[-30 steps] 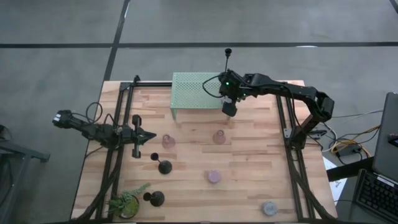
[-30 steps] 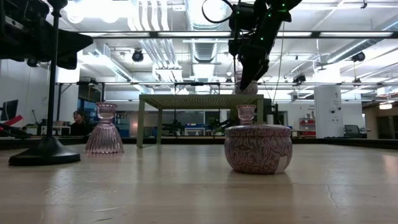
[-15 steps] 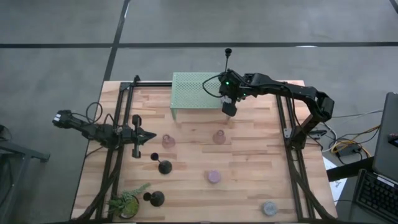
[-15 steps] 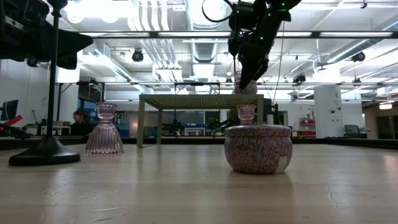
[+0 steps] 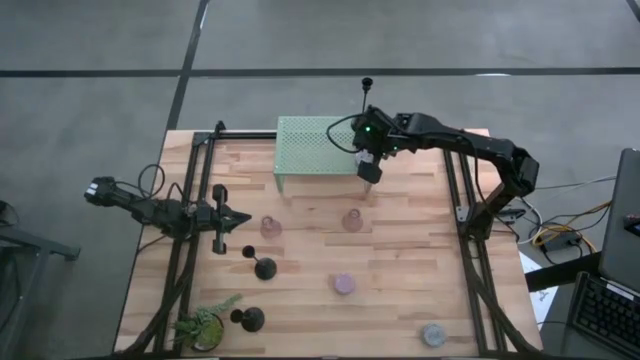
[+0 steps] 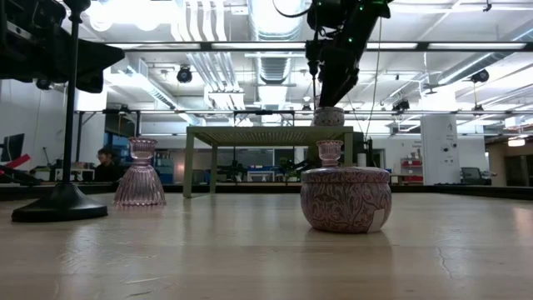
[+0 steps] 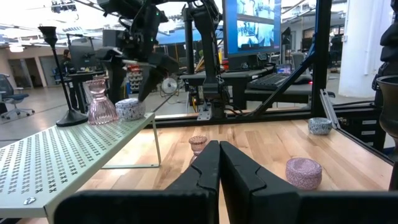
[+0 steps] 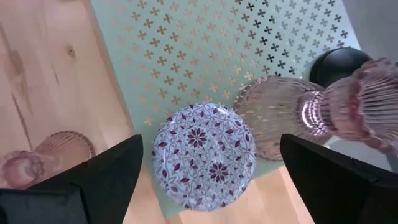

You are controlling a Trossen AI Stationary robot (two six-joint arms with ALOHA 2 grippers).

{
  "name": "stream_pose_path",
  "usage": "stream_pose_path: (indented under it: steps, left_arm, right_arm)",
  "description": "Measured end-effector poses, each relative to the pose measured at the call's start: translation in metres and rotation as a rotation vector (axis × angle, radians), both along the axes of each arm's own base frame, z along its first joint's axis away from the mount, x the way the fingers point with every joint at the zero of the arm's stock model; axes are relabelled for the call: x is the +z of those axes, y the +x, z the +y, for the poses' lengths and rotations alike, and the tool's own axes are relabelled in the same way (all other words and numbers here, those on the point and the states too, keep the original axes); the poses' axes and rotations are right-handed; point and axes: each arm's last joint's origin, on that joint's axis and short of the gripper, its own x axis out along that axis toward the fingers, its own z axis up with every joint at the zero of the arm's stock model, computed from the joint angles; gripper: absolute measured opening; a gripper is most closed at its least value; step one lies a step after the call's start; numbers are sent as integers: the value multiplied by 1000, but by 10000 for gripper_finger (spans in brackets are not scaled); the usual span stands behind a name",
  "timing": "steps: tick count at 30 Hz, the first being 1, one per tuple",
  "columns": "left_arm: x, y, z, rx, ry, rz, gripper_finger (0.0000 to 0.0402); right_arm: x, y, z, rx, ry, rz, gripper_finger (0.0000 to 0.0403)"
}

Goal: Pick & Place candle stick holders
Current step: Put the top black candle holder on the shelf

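My right gripper [image 5: 368, 172] is open above the right end of the pale green mesh rack [image 5: 315, 145], its fingers on either side of a lilac patterned puck [image 8: 204, 155] without touching it. The puck rests on its base on the rack top near the edge, and also shows in the low view [image 6: 329, 117]. Beside it on the rack stand a pink translucent cup [image 8: 292, 118] and a black holder [image 8: 339, 65]. My left gripper [image 5: 240, 218] is shut and empty at the table's left, also seen in its wrist view [image 7: 219, 168].
On the table stand two pink cups [image 5: 272, 228] [image 5: 352, 219], two black holders [image 5: 264, 267] [image 5: 248, 319], a pink puck [image 5: 344, 284], a grey puck [image 5: 433, 334] and a small potted plant [image 5: 205, 325] at the near left. Black frame rails run along both table sides.
My right gripper has risen off the lilac puck, which stays standing on the rack top. My left arm has kept still.
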Motion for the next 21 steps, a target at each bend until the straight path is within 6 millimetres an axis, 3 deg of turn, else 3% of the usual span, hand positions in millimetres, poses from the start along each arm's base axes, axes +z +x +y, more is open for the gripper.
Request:
stream_pose_path:
  steps: [8, 12, 21]
  left_arm:
    - [0, 0, 0, 0, 0, 0, 14]
    - [0, 0, 0, 0, 0, 0, 14]
    - [0, 0, 0, 0, 0, 0, 14]
  right_arm:
    - [17, -4, 11, -9, 78, 22, 373]
    - [23, -4, 29, 30, 202, 38, 373]
    - [37, -6, 78, 149, 209, 32, 373]
